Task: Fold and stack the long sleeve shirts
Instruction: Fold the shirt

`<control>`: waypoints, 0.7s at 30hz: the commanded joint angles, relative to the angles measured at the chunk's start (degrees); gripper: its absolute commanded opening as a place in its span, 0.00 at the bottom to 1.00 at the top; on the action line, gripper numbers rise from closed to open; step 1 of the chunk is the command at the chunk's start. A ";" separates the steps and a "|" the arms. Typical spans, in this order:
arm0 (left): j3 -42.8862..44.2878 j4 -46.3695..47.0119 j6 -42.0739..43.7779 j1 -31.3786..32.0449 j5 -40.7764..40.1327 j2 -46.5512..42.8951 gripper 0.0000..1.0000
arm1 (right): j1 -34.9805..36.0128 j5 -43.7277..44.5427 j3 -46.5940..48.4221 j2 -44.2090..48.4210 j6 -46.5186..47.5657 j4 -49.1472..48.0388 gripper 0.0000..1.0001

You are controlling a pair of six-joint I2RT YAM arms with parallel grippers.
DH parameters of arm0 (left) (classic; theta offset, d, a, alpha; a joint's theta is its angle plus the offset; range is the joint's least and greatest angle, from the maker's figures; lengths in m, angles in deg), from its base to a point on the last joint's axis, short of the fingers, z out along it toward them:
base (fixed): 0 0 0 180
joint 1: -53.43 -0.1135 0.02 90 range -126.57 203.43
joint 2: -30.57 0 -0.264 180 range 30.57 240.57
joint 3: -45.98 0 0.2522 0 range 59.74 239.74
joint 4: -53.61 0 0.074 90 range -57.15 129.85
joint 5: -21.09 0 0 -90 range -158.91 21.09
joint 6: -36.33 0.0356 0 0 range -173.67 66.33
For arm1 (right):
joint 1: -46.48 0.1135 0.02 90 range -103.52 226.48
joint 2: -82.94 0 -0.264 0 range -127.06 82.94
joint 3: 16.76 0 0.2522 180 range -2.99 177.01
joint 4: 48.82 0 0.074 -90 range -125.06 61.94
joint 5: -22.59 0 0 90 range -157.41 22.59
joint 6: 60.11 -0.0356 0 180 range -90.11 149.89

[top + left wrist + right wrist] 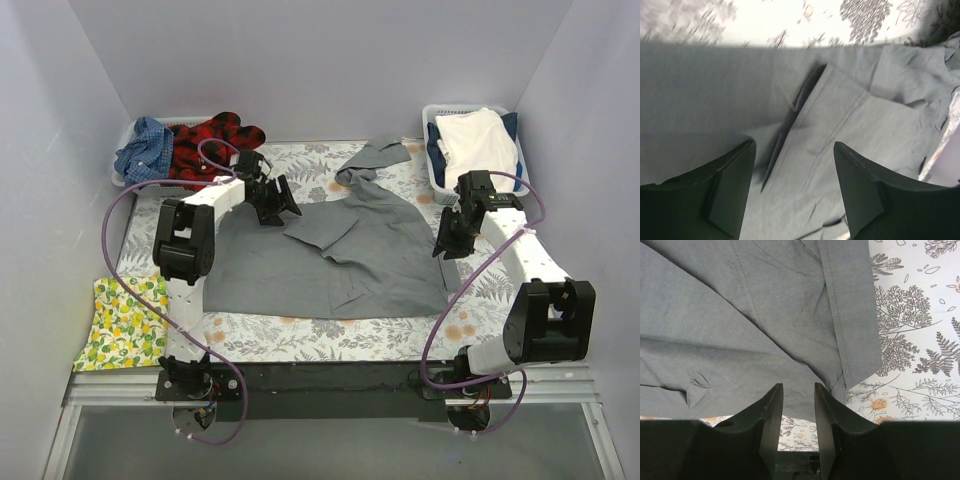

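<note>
A large grey long sleeve shirt (330,255) lies partly folded on the fern-print table cover (300,335), one sleeve trailing to the back (378,155). My left gripper (272,200) hovers over the shirt's back left edge, open with nothing between its fingers; its wrist view shows a folded flap of the grey cloth (840,115) below the open gripper (795,147). My right gripper (450,235) stands at the shirt's right edge, open and empty, with grey cloth (740,330) below the gripper (798,386). A red-black plaid shirt (215,140) and a blue checked shirt (145,150) sit in the back left basket.
A white basket (432,150) at the back right holds white and blue cloth. A yellow lemon-print cloth (120,325) lies at the front left. Grey walls close in the sides and back.
</note>
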 commanded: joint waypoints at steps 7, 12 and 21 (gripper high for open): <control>6.84 3.65 3.99 2.01 -1.27 3.41 0.57 | 0.54 -1.38 1.76 -0.82 -0.44 -2.13 0.39; 6.05 3.39 3.99 2.72 0.58 3.23 0.49 | 0.45 -1.38 1.32 -1.08 -0.26 -2.13 0.38; 4.64 2.33 4.61 4.48 0.32 3.67 0.45 | 0.45 -1.29 1.76 -1.70 -0.18 -2.48 0.38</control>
